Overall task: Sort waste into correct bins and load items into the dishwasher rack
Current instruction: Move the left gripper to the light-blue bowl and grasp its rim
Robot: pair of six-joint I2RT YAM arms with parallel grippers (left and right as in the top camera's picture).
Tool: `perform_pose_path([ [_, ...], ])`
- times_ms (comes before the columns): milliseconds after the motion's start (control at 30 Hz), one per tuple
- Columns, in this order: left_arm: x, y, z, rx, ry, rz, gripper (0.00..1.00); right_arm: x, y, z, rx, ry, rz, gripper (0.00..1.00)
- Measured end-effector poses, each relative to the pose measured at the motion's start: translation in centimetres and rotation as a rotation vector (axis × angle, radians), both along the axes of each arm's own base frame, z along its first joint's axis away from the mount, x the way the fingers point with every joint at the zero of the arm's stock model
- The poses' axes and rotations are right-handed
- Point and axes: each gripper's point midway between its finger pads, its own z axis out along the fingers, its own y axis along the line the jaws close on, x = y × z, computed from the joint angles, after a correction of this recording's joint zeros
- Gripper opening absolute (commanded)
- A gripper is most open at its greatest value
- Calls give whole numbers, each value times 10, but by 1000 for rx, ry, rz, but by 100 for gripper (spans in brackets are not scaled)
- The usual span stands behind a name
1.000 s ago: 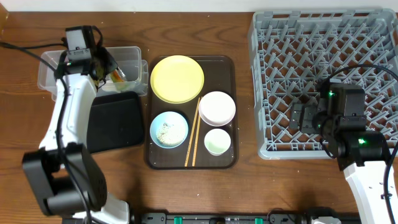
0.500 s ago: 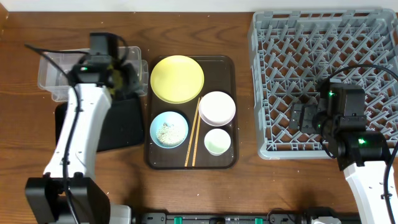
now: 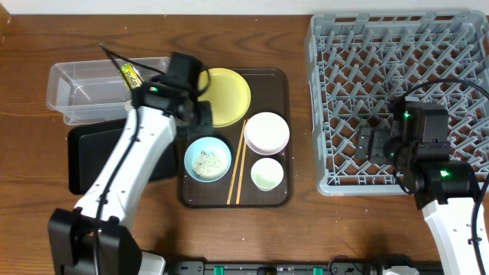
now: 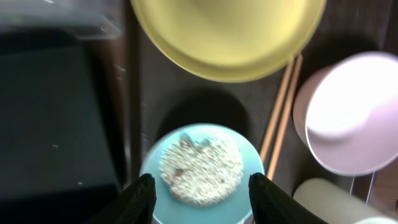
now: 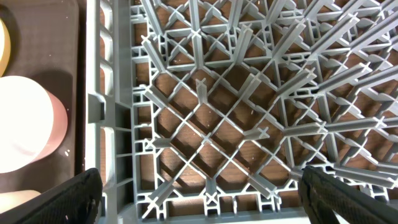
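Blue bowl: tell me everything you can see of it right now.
The blue bowl is small, round, pale and glossy, standing upright on the near-left part of the brown tray. White rice scraps lie heaped in its middle. The chopsticks lie just right of it, and the yellow plate sits behind. The left gripper hangs over it, jaws open.
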Motion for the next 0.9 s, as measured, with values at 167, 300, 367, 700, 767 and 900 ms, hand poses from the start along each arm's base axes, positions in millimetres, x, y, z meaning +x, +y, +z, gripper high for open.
perform_pose_path([
  [167, -21, -22, -31, 19, 79, -63, 52, 0, 0, 0, 0, 0, 0, 99],
  [300, -31, -36, -60, 30, 124, -79, 52, 0, 0, 0, 0, 0, 0, 99],
  [367, -35, -42, -71, 38, 143, -92, 52, 0, 0, 0, 0, 0, 0, 99],
  [700, -49, -65, -106, 74, 212, -158, 31, 0, 0, 0, 0, 0, 0, 99],
  [767, -50, -67, -108, 74, 215, -159, 29, 0, 0, 0, 0, 0, 0, 99],
  [900, -50, -68, -108, 75, 215, -158, 19, 0, 0, 0, 0, 0, 0, 99],
])
